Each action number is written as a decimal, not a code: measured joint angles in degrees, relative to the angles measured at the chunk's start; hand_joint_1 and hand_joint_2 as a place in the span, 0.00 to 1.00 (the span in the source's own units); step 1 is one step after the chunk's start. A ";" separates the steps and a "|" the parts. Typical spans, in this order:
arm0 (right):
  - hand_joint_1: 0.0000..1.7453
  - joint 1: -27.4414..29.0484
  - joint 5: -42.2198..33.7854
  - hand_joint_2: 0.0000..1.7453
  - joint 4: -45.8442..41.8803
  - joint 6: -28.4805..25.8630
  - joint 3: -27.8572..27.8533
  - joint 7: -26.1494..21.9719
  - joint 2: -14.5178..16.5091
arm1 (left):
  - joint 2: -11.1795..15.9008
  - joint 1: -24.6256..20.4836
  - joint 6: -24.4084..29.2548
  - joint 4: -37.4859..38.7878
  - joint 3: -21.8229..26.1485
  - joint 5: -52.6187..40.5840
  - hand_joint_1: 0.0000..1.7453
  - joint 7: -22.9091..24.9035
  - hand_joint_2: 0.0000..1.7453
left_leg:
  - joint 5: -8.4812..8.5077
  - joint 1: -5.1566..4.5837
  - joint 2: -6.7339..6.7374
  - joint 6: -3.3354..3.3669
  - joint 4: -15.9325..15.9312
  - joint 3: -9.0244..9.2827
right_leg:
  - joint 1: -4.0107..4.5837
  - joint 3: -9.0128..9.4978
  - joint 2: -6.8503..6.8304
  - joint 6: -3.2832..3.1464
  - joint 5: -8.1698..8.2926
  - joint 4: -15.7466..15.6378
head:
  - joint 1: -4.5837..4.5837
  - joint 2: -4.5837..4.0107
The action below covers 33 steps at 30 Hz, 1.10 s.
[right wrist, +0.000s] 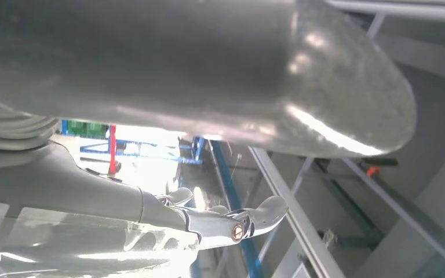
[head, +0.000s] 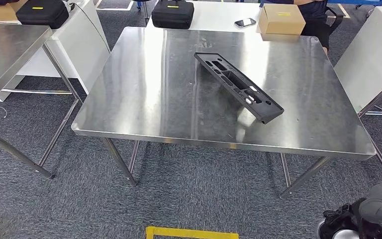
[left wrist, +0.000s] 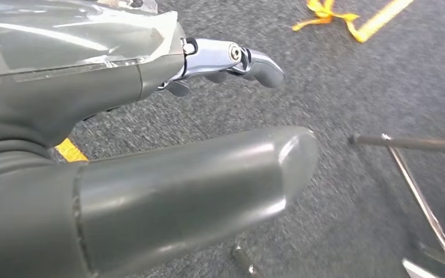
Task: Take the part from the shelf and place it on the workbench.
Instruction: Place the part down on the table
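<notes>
Nearest the camera in the head view, yellow floor tape (head: pixel 191 232) is seen on the grey carpet (head: pixel 194 194), and a dark part of the robot's right arm enters at the lower right corner.

The left hand (left wrist: pixel 168 139) is shown in the left wrist view above the carpet: the thick grey thumb (left wrist: pixel 208 185) is extended, the darker fingers (left wrist: pixel 249 63) are held apart from it, and nothing is held between them. A strip of yellow tape (left wrist: pixel 359 23) and a metal table leg (left wrist: pixel 417 191) are seen beyond it.

The right hand (right wrist: pixel 208 168) is shown in the right wrist view with the thumb (right wrist: pixel 301 75) and the fingers (right wrist: pixel 255 217) spread apart and nothing grasped; blurred metal framing (right wrist: pixel 301 214) is seen behind it.

Farther off, the stainless steel table (head: pixel 144 94) is seen. The part (head: pixel 238 86), a long black moulded piece with recesses, lies flat on the table top, set diagonally, right of centre, with one end toward the far side and the other toward the near right. It is touched by neither hand.

A second steel table (head: pixel 5 50) stands at the left. Beyond the main table, on a white table (head: pixel 219 15), are placed a black case (head: pixel 173 13), a phone (head: pixel 245 22) and a cardboard box (head: pixel 281 21). Another black case (head: pixel 43 12) lies at the far left. A seated person (head: pixel 314 15) is partly seen behind the box.
</notes>
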 joint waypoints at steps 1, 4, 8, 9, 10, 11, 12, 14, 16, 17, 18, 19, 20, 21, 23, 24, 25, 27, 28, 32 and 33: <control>0.00 0.31 0.10 0.00 -0.09 0.00 -0.22 -0.09 0.39 | -0.01 0.01 -0.57 -0.26 -0.02 -0.61 0.00 -0.10 0.00 | -2.23 0.18 -0.01 -0.38 1.76 -0.58 | -0.30 -0.53 -0.09 -0.50 0.59 -0.06 | -0.11 0.00; 0.00 1.67 0.47 0.00 -0.73 0.00 -1.30 -0.23 1.61 | -0.01 -0.52 -2.78 -0.41 0.00 -2.65 0.00 -0.92 0.00 | -10.49 0.97 0.05 -1.53 11.75 -2.60 | -0.43 -2.53 -0.29 -1.04 2.36 0.05 | -0.36 0.00; 0.00 3.68 0.65 0.00 -2.19 -0.01 -2.90 -0.19 3.10 | 0.18 -2.01 -4.63 -0.30 0.18 -3.93 0.00 -2.02 0.00 | -7.09 2.16 0.11 -2.61 10.88 2.39 | -0.78 -5.40 -0.40 -0.05 4.11 1.33 | -0.37 0.00; 0.00 4.08 0.63 0.00 -2.68 -0.01 -3.24 -0.14 3.37 | 0.22 -2.43 -4.89 -0.28 0.20 -4.08 0.00 -2.11 0.00 | -6.46 2.29 0.03 -2.85 7.05 5.28 | -0.83 -6.19 -0.41 0.26 4.33 1.95 | -0.42 0.00; 0.00 4.34 0.60 0.00 -3.15 -0.01 -3.53 -0.10 3.59 | 0.26 -2.75 -5.07 -0.28 0.22 -4.16 0.00 -2.15 0.00 | -6.57 2.28 -0.12 -2.89 3.66 7.54 | -0.79 -6.81 -0.43 0.57 4.52 2.49 | -0.43 0.00; 0.00 4.51 0.58 0.00 -3.57 -0.01 -3.75 -0.07 3.75 | 0.28 -2.98 -5.19 -0.28 0.25 -4.25 0.00 -2.17 0.00 | -7.13 2.18 -0.26 -2.87 1.29 8.92 | -0.70 -7.28 -0.45 0.92 4.74 2.91 | -0.45 0.00; 0.00 4.62 0.58 0.00 -3.87 -0.01 -3.91 -0.04 3.87 | 0.29 -3.14 -5.31 -0.28 0.27 -4.33 0.00 -2.19 0.00 | -7.74 2.01 -0.40 -2.76 0.24 9.30 | -0.59 -7.60 -0.46 1.26 4.96 3.14 | -0.47 0.00; 0.00 4.92 0.62 0.00 -4.32 -0.01 -4.12 -0.04 4.07 | 0.30 -3.40 -5.56 -0.38 0.29 -4.43 0.00 -2.22 0.00 | -7.68 1.73 -0.47 -2.00 -0.03 8.68 | -0.55 -8.05 -0.45 2.20 5.65 3.16 | -0.44 0.00; 0.00 5.32 0.65 0.00 -4.82 -0.01 -4.37 -0.04 4.21 | 0.17 -3.62 -5.86 -0.60 0.34 -4.46 0.00 -2.24 0.00 | -6.85 1.61 -0.18 -0.47 -0.22 7.57 | -0.68 -8.98 -0.30 2.72 5.14 3.93 | -0.35 0.00; 0.00 5.46 0.64 0.00 -5.03 -0.01 -4.51 -0.04 4.26 | 0.10 -3.68 -5.96 -0.75 0.38 -4.45 0.00 -2.25 0.00 | -6.24 1.57 0.02 0.32 -0.35 6.84 | -0.72 -9.79 -0.20 2.51 3.64 5.48 | -0.22 0.00; 0.00 5.53 0.62 0.00 -5.20 -0.02 -4.66 -0.04 4.30 | 0.03 -3.73 -6.02 -0.91 0.44 -4.45 0.00 -2.25 0.00 | -5.59 1.53 0.25 0.93 -0.41 6.06 | -0.79 -10.85 -0.10 2.05 1.36 8.08 | -0.09 0.00; 0.00 5.59 0.61 0.00 -5.31 -0.02 -4.82 -0.04 4.34 | 0.01 -3.77 -6.03 -1.03 0.49 -4.45 0.00 -2.25 0.00 | -4.95 1.39 0.37 1.30 -0.40 5.20 | -0.71 -12.02 -0.02 1.59 -1.26 11.59 | 0.02 0.00; 0.00 5.65 0.58 0.00 -5.38 -0.02 -4.97 -0.04 4.36 | 0.00 -3.79 -6.05 -1.10 0.53 -4.45 0.00 -2.25 0.00 | -4.25 1.26 0.51 1.45 -0.37 4.38 | -0.67 -12.90 0.04 1.41 -3.36 15.39 | 0.12 0.00; 0.00 5.74 0.56 0.00 -5.43 -0.01 -5.07 -0.04 4.38 | -0.02 -3.79 -6.10 -1.14 0.56 -4.45 0.00 -2.25 0.00 | -3.53 1.13 0.63 1.51 -0.33 3.51 | -0.62 -13.25 0.10 1.53 -4.45 18.40 | 0.14 0.00; 0.00 5.86 0.37 0.00 -5.45 -0.01 -5.17 0.04 4.38 | -0.05 -3.80 -6.37 -1.14 0.62 -4.45 0.00 -2.22 0.00 | -2.02 0.88 0.76 1.45 -0.25 1.80 | -0.53 -11.22 0.15 2.47 -3.24 19.24 | 0.14 0.00; 0.00 5.88 0.15 0.00 -5.46 0.02 -5.17 0.14 4.34 | -0.07 -3.80 -6.52 -1.14 0.68 -4.45 0.00 -2.20 0.00 | -1.34 0.81 0.77 1.35 -0.23 1.03 | -0.47 -8.75 0.16 2.86 -1.83 16.59 | 0.14 0.00; 0.00 5.84 -0.17 0.00 -5.46 0.03 -5.16 0.25 4.20 | -0.11 -3.80 -6.66 -1.14 0.77 -4.45 0.00 -2.19 0.00 | -0.67 0.75 0.76 1.19 -0.20 0.41 | -0.37 -5.46 0.18 2.92 -0.92 12.37 | 0.14 0.00; 0.00 5.62 -1.04 0.00 -5.44 0.10 -5.11 0.38 3.67 | -0.21 -3.72 -6.82 -1.15 1.08 -4.25 0.00 -2.16 0.00 | 0.53 0.53 0.71 0.69 -0.21 -0.31 | 0.14 0.35 0.24 2.23 -1.30 3.66 | 0.11 0.00; 0.00 5.47 -1.48 0.00 -5.40 0.13 -5.10 0.37 3.31 | -0.27 -3.64 -6.84 -1.15 1.27 -4.00 0.00 -2.14 0.00 | 1.15 0.45 0.72 0.40 -0.28 -0.47 | 0.42 1.78 0.27 1.77 -1.85 1.08 | 0.07 0.00; 0.00 5.01 -2.99 0.00 -4.93 0.17 -5.05 0.21 2.00 | -0.33 -2.66 -5.78 -1.23 1.78 -2.14 0.00 -2.05 0.00 | -0.10 0.73 0.42 -0.90 0.96 -1.36 | -0.12 0.54 0.02 -0.19 -0.47 -0.02 | -0.14 0.00; 0.00 4.92 -3.36 0.00 -4.78 0.17 -5.00 0.11 1.78 | -0.35 -2.30 -5.15 -1.26 1.79 -1.41 0.00 -2.00 0.00 | -2.87 0.88 0.27 -1.16 3.15 -1.97 | -0.39 -0.12 -0.09 -0.68 0.23 -0.06 | -0.21 0.00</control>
